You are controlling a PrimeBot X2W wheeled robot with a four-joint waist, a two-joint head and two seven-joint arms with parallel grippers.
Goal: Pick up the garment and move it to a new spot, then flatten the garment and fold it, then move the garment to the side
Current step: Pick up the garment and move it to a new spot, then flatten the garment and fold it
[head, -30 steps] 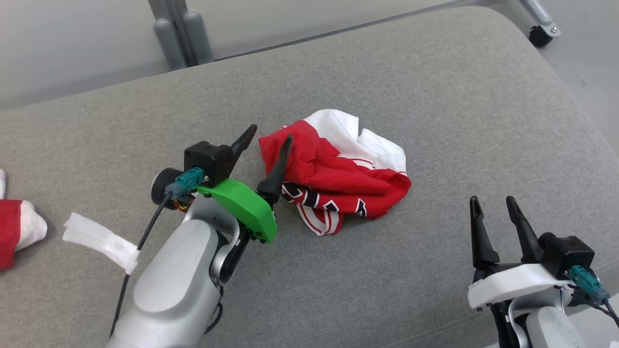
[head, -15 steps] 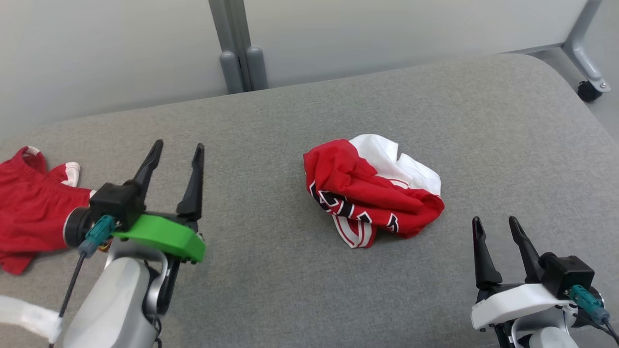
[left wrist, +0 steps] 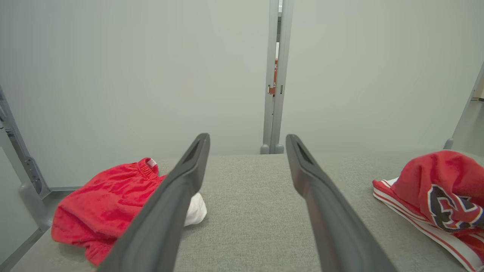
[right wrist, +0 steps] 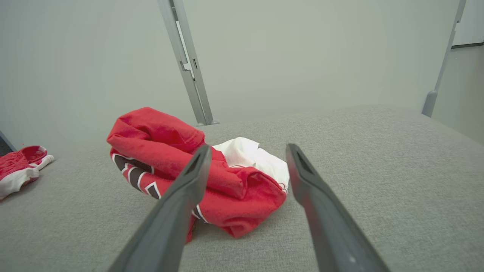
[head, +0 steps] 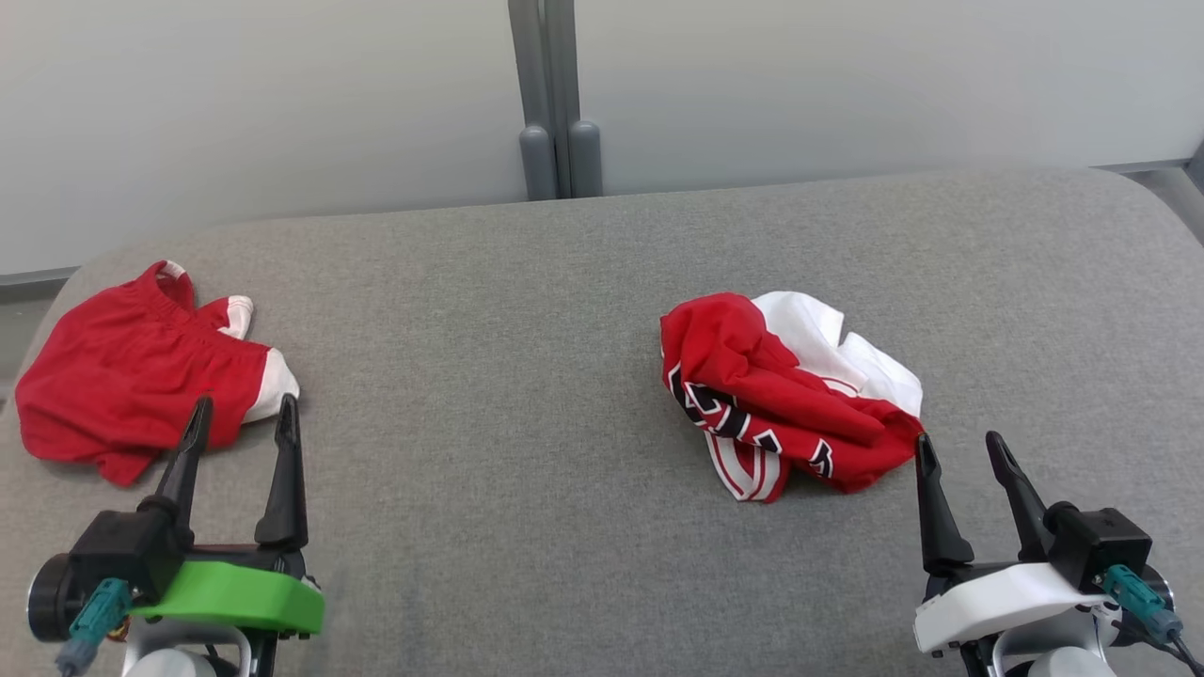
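The garment [head: 781,395] is a crumpled red and white jersey with dark lettering, lying in a heap right of centre on the grey padded surface [head: 489,376]. My right gripper [head: 959,442] is open just in front of the heap's right end, empty; its wrist view has the garment [right wrist: 170,151] close ahead, between and left of the gripper [right wrist: 248,147]. At the lower left my left gripper [head: 244,406] is open and empty, far from the jersey. From the left gripper [left wrist: 247,136] in its own view, the garment [left wrist: 435,185] lies at the right edge.
Red shorts with white trim [head: 132,376] lie at the surface's far left, just beyond my left fingertips, and appear as the shorts [left wrist: 102,204] and the shorts [right wrist: 19,162]. A grey post [head: 560,141] and pale wall panels stand behind the surface's rounded back edge.
My left gripper has drawn back from the garment's left edge to the lower left, still open. The head camera has swung, bringing the red shorts fully into view. The right gripper has moved a little and risen slightly.
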